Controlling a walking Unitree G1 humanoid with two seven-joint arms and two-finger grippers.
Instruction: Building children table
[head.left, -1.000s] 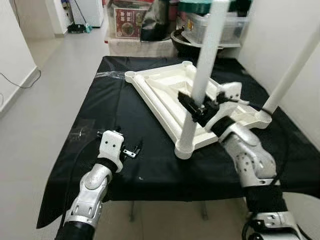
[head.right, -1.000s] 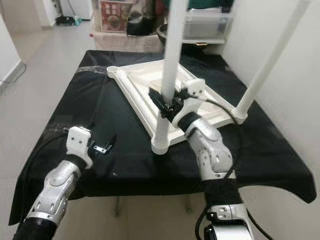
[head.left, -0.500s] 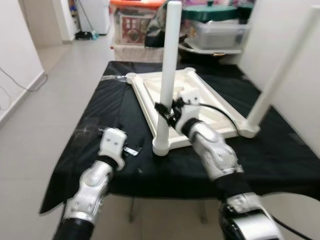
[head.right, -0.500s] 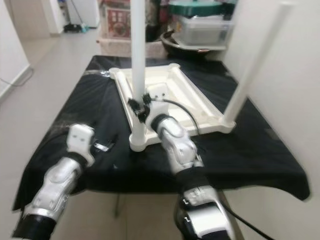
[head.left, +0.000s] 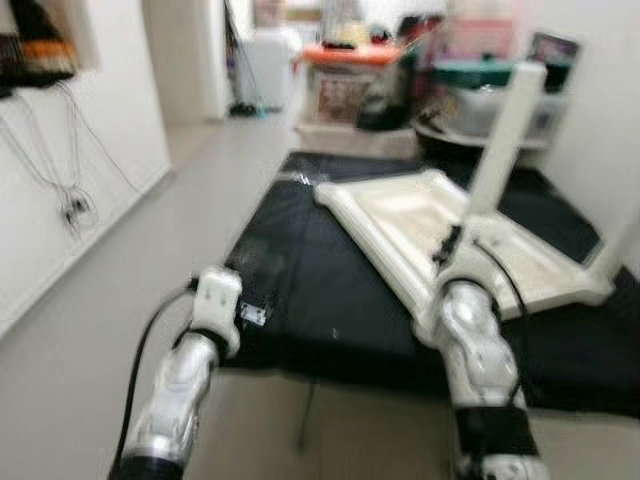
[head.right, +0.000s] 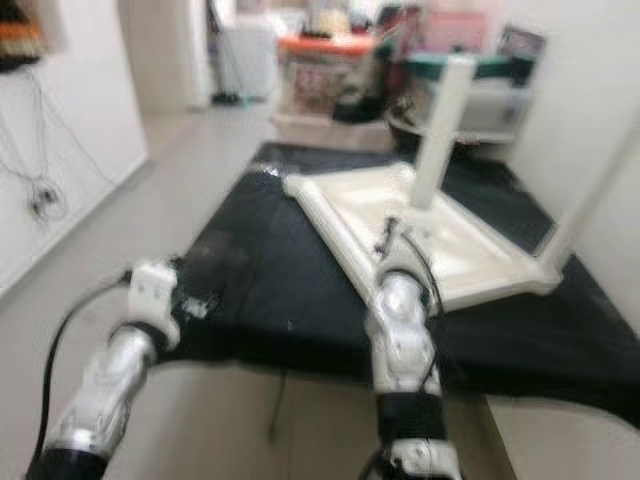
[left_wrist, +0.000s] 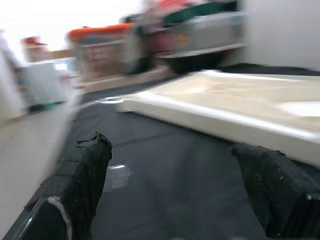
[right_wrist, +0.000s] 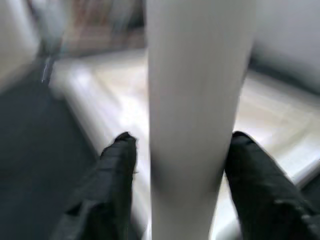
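- Though blurred, left eye view: upturned white tabletop (head.left: 420, 215) on black cloth (head.left: 300, 290), leg (head.left: 500, 140) upright at 12 o'clock from right gripper (head.left: 450, 243), long axis vertical; right arm plainly nearer.
- Right eye view: second leg (head.right: 590, 195) standing at tabletop's 3 o'clock corner; left gripper (head.right: 205, 303) at 9 o'clock, well apart.
- Left wrist view: black fingers (left_wrist: 75, 195) spread wide, nothing between; tabletop edge toward 2 o'clock.
- Right wrist view: fingers (right_wrist: 112, 182) flanking the leg at 9 and 3, seemingly not touching; judged loosened, not pinching.
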